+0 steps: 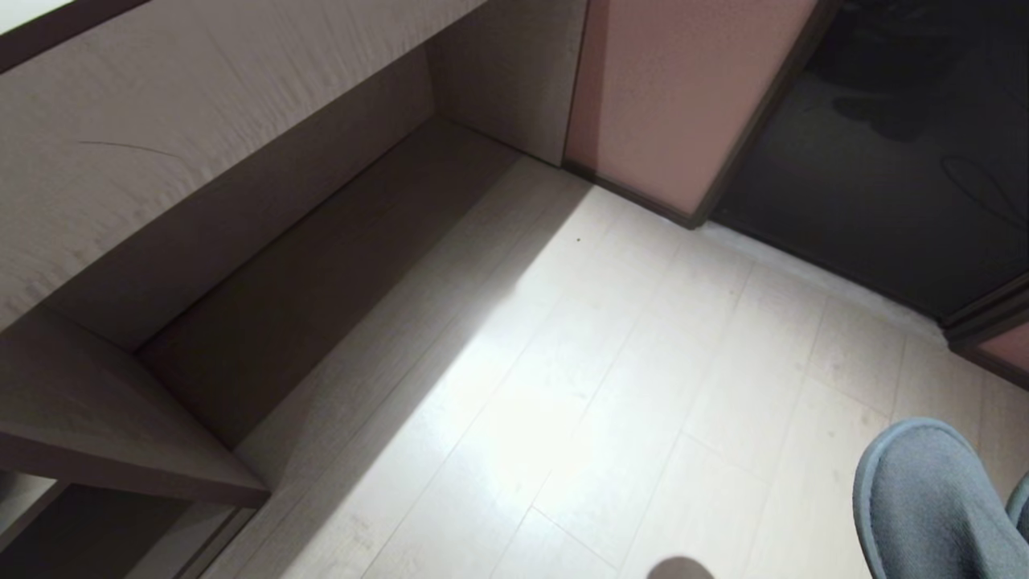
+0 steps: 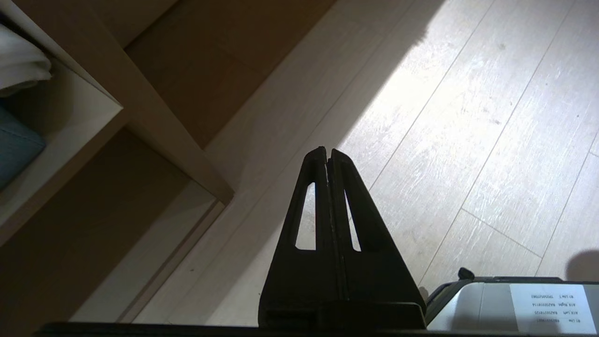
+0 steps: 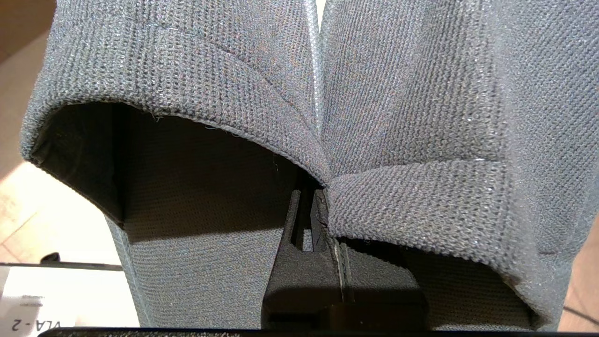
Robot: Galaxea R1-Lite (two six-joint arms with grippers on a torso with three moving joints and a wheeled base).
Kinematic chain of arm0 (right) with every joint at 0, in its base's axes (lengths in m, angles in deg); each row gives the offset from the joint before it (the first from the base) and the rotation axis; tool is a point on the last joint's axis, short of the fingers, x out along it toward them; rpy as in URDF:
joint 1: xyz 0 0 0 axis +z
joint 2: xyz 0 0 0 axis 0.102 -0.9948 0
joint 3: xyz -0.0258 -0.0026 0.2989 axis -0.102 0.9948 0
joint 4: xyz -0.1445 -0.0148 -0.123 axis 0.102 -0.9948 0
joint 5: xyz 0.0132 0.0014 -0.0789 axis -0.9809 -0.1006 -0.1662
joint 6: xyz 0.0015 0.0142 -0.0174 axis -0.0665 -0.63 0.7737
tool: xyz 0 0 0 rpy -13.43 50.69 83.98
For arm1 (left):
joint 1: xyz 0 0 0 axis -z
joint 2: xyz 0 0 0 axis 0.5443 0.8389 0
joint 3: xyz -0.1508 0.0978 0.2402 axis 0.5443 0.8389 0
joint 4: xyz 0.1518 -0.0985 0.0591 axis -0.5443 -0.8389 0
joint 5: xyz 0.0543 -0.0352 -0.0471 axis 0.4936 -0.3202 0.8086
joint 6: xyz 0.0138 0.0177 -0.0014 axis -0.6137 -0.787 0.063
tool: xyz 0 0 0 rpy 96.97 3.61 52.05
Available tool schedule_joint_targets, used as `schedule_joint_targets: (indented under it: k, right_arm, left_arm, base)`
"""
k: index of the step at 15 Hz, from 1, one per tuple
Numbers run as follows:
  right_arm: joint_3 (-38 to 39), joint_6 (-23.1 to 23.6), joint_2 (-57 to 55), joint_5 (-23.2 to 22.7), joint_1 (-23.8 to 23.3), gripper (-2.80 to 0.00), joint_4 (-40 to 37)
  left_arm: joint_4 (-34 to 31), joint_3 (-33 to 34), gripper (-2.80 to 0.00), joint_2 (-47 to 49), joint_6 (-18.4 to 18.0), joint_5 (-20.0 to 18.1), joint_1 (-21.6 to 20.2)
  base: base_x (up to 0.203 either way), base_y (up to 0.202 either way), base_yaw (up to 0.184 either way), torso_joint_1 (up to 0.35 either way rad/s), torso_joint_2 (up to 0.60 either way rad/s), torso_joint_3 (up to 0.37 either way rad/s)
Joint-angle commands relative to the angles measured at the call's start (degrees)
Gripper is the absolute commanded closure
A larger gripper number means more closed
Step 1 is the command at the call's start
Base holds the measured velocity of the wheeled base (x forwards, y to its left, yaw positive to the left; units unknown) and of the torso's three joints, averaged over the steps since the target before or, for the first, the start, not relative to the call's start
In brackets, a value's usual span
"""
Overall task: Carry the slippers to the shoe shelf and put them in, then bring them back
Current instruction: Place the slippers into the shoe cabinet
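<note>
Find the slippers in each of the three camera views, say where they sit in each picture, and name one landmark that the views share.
Head view: the slippers show at the lower right corner, over the pale plank floor.
Left wrist view: not in it.
Right wrist view: they fill nearly the whole picture, pinched together where their inner edges meet by the right gripper.
Shared landmark: the pale plank floor.

The head view looks steeply down from above onto the pale wood-plank floor (image 1: 611,386), facing the taupe wood-laminate bench unit (image 1: 161,185). The left wrist view sits lower, looking along the black closed left gripper (image 2: 328,150) at the same floor and bench edge. The right wrist view is very close behind the grey-blue knitted fabric slippers (image 3: 290,84).
</note>
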Motion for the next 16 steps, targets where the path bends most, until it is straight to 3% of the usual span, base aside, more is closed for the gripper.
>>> schedule_joint_targets:
  k: [1,16]
  right_arm:
    - [0.07,-0.17,-0.07,0.06,0.01,0.00,-0.03]
    - [0.01,0.87,-0.07,-0.03,0.01,0.00,0.06]
  left_arm:
    - [0.02,0.00,0.00,0.04,0.02,0.00,-0.02]
    - [0.02,0.00,0.00,0.04,0.02,0.00,-0.02]
  base:
    - [0.000,0.000,0.000,0.000,0.00,0.200]
    - [0.000,0.000,0.000,0.001,0.00,0.203]
